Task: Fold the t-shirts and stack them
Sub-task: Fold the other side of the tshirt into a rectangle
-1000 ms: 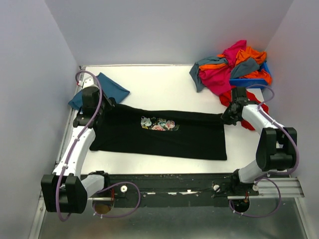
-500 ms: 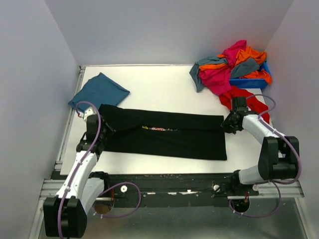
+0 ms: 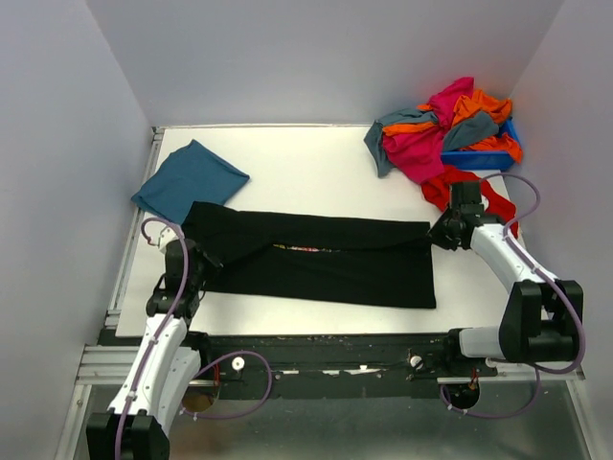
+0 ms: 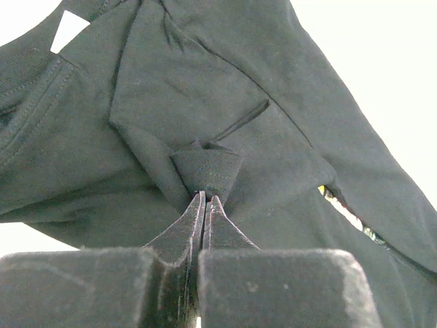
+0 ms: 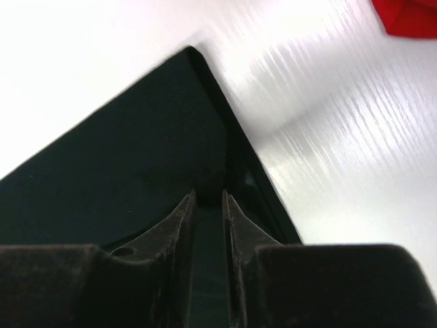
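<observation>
The black t-shirt [image 3: 326,261] lies across the middle of the table, folded lengthwise into a long band. Only a sliver of its floral print [image 3: 305,248] shows at the fold. My left gripper [image 3: 196,264] is at the shirt's left end. In the left wrist view it [image 4: 205,198] is shut on a pinched tuck of the black cloth [image 4: 205,89]. My right gripper [image 3: 443,233] is at the shirt's right far corner. In the right wrist view its jaws [image 5: 208,195] stand narrowly apart with the black cloth [image 5: 123,171] between them.
A folded teal-blue t-shirt [image 3: 189,179] lies at the far left, just behind the black one. A pile of magenta, orange and grey-blue shirts [image 3: 445,129] spills over a small blue bin [image 3: 479,157] at the far right. A red shirt [image 3: 484,196] lies beside my right arm.
My left gripper has drawn back towards the near edge with the cloth, folding the shirt's far edge over. The floral print is now almost covered. My right gripper shifted slightly right.
</observation>
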`<state>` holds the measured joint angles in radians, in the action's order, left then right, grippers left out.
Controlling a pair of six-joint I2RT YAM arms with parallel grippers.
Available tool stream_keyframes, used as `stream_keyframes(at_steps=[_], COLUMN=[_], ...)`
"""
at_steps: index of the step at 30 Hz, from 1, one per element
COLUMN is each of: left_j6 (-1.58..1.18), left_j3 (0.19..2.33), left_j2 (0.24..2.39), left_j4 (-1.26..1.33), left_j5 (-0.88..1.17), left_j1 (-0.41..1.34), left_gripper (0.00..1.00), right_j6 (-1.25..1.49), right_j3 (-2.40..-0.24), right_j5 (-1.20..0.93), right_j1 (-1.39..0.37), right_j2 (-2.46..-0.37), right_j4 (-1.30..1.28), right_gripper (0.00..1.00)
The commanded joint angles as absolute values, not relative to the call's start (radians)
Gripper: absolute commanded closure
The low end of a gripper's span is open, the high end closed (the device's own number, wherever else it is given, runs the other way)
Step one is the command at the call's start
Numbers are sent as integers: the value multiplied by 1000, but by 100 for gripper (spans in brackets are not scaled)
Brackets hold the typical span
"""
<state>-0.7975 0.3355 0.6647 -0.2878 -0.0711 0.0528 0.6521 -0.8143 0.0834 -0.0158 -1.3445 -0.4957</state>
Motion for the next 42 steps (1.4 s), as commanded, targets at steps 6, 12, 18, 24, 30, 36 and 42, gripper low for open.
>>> stream_keyframes(at_steps=[6, 12, 18, 24, 30, 36, 42], left_j6=[-877, -917, -980, -1035, -1036, -986, -919], left_j3=[273, 279, 259, 255, 262, 331, 494], left_j2=[594, 552, 499, 499, 526, 474, 497], left_j4=[-327, -382, -433, -488, -499, -465, -500], left_j5=[-21, -70, -133, -205, -207, -135, -264], left_j1=[54, 54, 54, 54, 52, 55, 55], left_gripper=[100, 100, 100, 100, 90, 38, 25], right_j6=[667, 661, 742, 844, 830, 729, 664], right_j3=[-856, -782, -824, -827, -887, -848, -857], right_j5=[152, 57, 101, 173, 199, 152, 26], right_j1=[-37, -37, -37, -35, -37, -37, -55], right_j2=[-1397, -1382, -1512, -1565, -1533, -1341, -1331], right_j4=[-523, -416, -485, -560, -583, -438, -339], right_gripper=[61, 75, 99, 99, 99, 94, 89])
